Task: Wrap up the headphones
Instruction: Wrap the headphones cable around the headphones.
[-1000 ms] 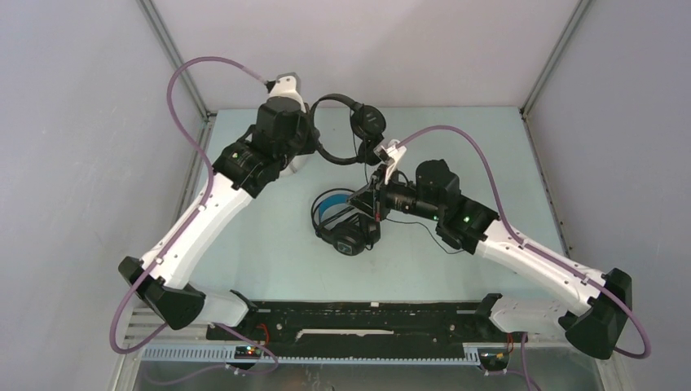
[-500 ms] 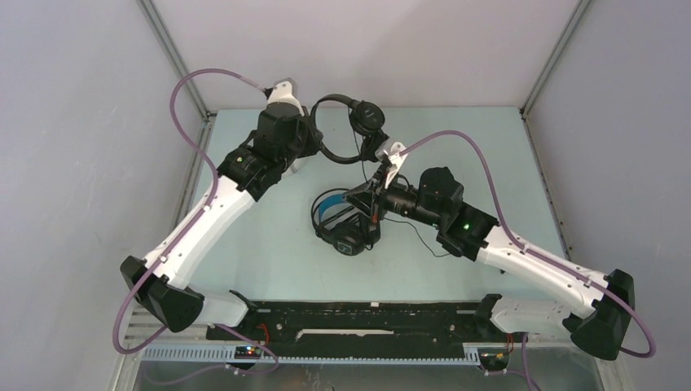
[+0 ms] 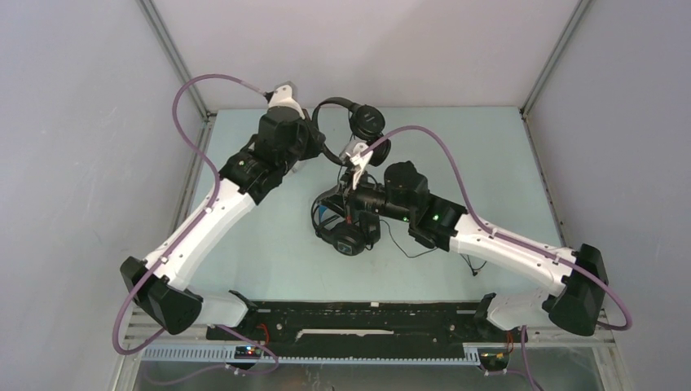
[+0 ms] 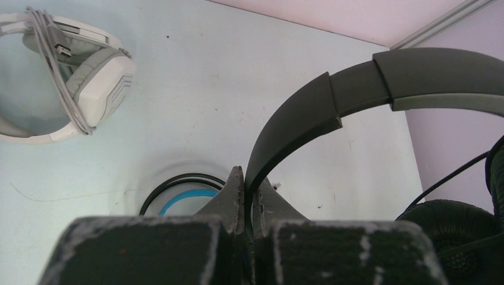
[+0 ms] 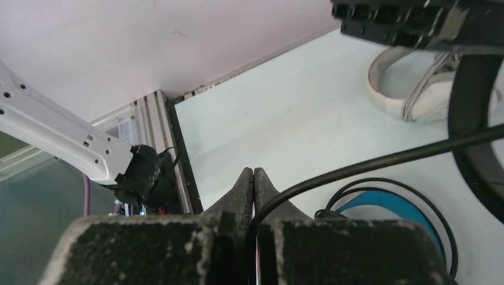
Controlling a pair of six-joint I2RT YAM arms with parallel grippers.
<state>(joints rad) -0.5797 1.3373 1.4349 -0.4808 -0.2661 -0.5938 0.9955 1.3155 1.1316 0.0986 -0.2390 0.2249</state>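
My left gripper (image 3: pixel 314 140) is shut on the headband of the slim all-black headphones (image 3: pixel 334 104) and holds them above the table's far side; in the left wrist view (image 4: pixel 245 178) the band (image 4: pixel 321 113) rises from between the jaws. Their ear cup (image 3: pixel 367 122) hangs to the right. My right gripper (image 3: pixel 349 198) is shut on their black cable (image 5: pixel 368 163), just above the black headphones with blue lining (image 3: pixel 342 226), which lie mid-table. The white-grey headphones (image 4: pixel 77 89), cable wound round them, lie under my left arm; they also show in the right wrist view (image 5: pixel 410 89).
Slack black cable (image 3: pixel 407 248) trails over the table under my right arm. Grey enclosure walls with metal corner posts (image 3: pixel 175 57) close in the back and sides. A black rail (image 3: pixel 367 322) runs along the near edge.
My right gripper has swung left with the cable, from right of the blue-lined headphones to over them, closer to the left gripper. The left gripper has barely moved.
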